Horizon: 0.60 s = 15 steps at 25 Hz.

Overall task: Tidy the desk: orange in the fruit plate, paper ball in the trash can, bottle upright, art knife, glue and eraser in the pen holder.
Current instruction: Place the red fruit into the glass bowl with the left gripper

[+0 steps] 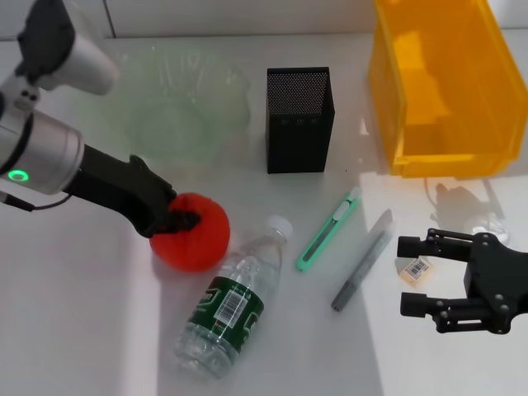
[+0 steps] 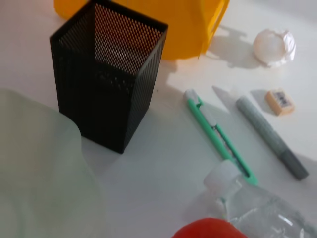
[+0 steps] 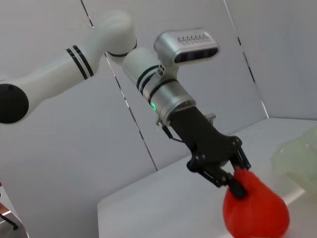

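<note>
Head view has the left tool (image 1: 177, 216) clamped on the orange (image 1: 194, 233), low over the surface (image 1: 74, 313) beside the bottle (image 1: 233, 301). Grip looks shallow, so it might slip before reaching the fruit plate (image 1: 183, 103). Right tool (image 1: 417, 276) sits open.

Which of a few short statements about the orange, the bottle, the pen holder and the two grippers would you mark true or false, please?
1. The left gripper is closed on the orange. True.
2. The bottle stands upright. False: it lies on its side on the desk.
3. The art knife is inside the pen holder. False: it lies on the desk in front of the holder.
4. The right gripper is open near the eraser, holding nothing. True.
5. The orange is in the fruit plate. False: it is outside the plate.
</note>
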Each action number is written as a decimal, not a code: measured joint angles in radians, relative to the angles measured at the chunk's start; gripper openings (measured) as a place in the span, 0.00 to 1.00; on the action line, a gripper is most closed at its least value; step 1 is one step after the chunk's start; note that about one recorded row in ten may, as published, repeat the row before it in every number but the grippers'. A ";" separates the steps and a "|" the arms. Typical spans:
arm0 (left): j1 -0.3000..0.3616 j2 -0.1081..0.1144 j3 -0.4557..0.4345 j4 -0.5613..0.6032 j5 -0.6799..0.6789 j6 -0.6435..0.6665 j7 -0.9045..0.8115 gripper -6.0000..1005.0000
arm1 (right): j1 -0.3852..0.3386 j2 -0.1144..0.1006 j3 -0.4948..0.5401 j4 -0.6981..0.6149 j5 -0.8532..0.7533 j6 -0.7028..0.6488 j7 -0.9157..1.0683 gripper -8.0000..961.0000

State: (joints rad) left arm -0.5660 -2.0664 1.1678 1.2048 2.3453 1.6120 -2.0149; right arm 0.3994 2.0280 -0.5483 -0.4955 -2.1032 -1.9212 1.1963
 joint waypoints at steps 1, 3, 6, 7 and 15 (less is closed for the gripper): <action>-0.005 0.000 -0.033 0.008 -0.010 0.022 0.000 0.22 | -0.001 0.001 0.000 0.000 0.000 0.000 0.000 0.85; -0.032 0.003 -0.134 0.029 -0.031 0.089 0.004 0.21 | -0.002 0.002 -0.001 0.000 0.000 0.000 -0.001 0.85; -0.073 0.005 -0.212 0.033 -0.035 0.132 0.020 0.19 | -0.004 0.003 -0.003 0.000 0.000 -0.001 -0.002 0.85; -0.110 0.006 -0.260 0.033 -0.027 0.117 0.027 0.19 | -0.005 0.005 -0.004 0.000 0.000 -0.001 -0.003 0.85; -0.162 0.000 -0.279 -0.008 -0.004 -0.193 0.079 0.14 | -0.005 0.010 -0.007 0.001 0.003 -0.012 -0.006 0.85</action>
State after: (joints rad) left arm -0.7278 -2.0667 0.8888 1.1970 2.3413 1.4189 -1.9360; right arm 0.3942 2.0377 -0.5556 -0.4945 -2.1006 -1.9330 1.1906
